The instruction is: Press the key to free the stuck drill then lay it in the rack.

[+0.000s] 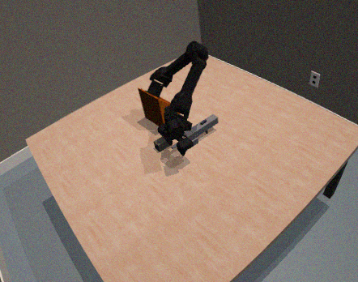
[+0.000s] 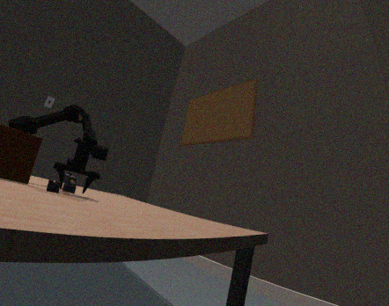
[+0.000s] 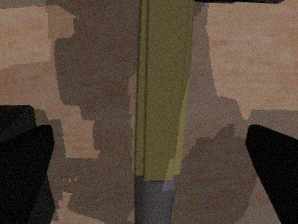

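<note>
My gripper (image 1: 172, 142) (image 2: 72, 187) (image 3: 152, 135) is open and empty, its fingers spread wide on both sides of a slim bar. In the wrist view this bar has a long olive-yellow part (image 3: 167, 90) and a blue-grey end (image 3: 154, 202), between the fingers but not gripped. A long grey body (image 1: 207, 123) with a dark slot on top runs beneath the gripper. A dark block (image 1: 159, 145) (image 2: 53, 186) stands near its other end. The arm hides much of these parts. I cannot tell which part is the drill, the key or the rack.
An orange-brown upright board (image 1: 151, 108) (image 2: 14, 154) stands on the table (image 1: 218, 194) (image 2: 135, 224) beside the arm's base, close to the gripper. The arm arches over from the back of the table. An orange panel (image 2: 220, 113) is on the wall.
</note>
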